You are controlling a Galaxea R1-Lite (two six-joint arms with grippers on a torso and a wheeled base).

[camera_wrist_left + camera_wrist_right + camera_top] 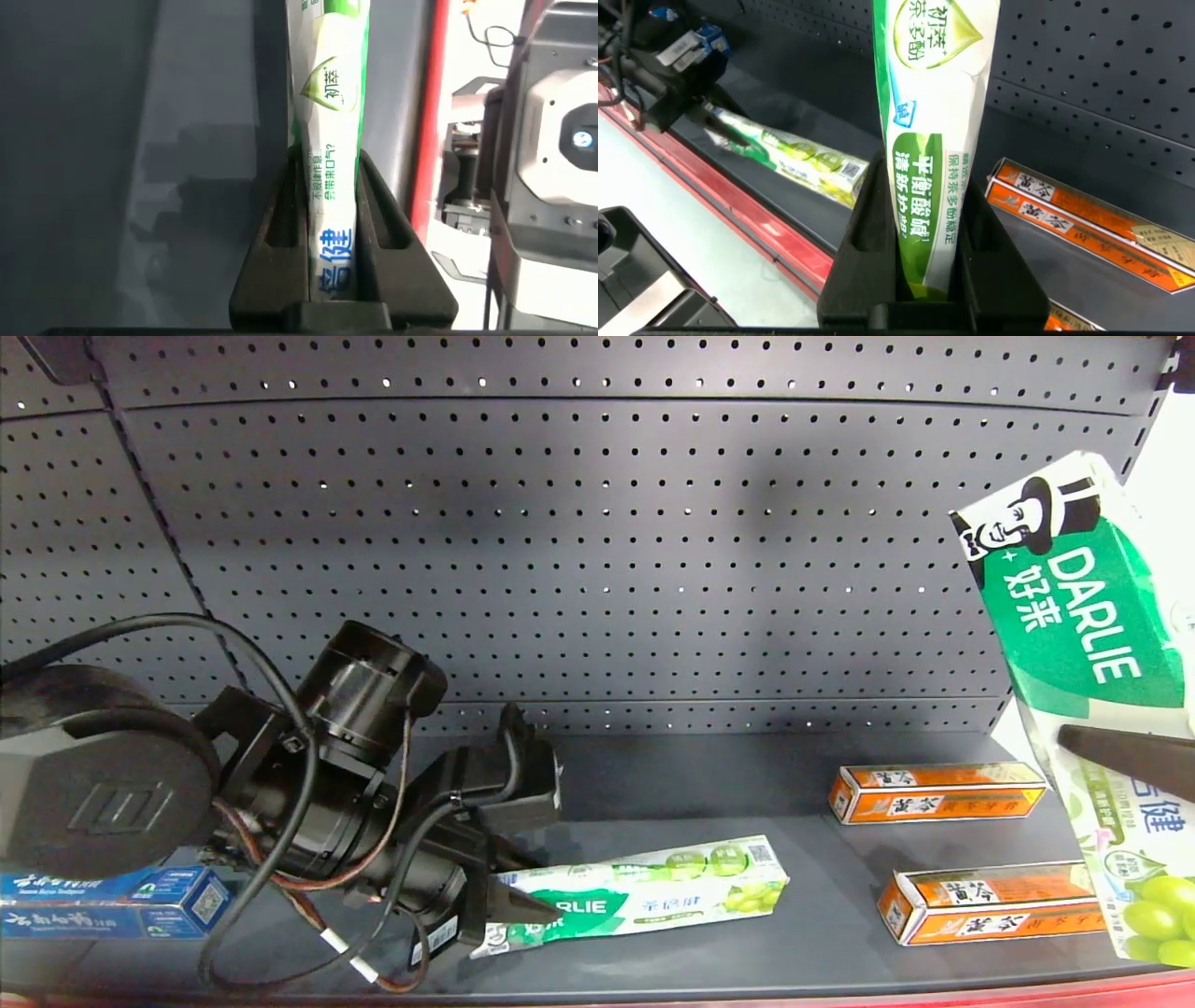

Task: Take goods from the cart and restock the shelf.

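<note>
A green-and-white toothpaste box (644,894) lies flat on the dark grey shelf (709,784), near its front. My left gripper (516,902) is shut on that box's left end; in the left wrist view the box (333,112) runs out from between the fingers of the gripper (329,159). At the right edge, my right gripper (929,191) is shut on a second green-and-white toothpaste box (1074,616), held steeply tilted above the shelf's right end. The right wrist view shows this box (936,103) standing out of the jaws, with the first box (789,154) and the left gripper (668,79) beyond.
Two orange boxes (936,791) (991,902) lie on the shelf's right part, below the held box; one orange box (1083,224) is also seen from the right wrist. A blue box (107,901) lies at the far left. A pegboard back wall (597,551) closes the shelf. The shelf's front edge is red (757,210).
</note>
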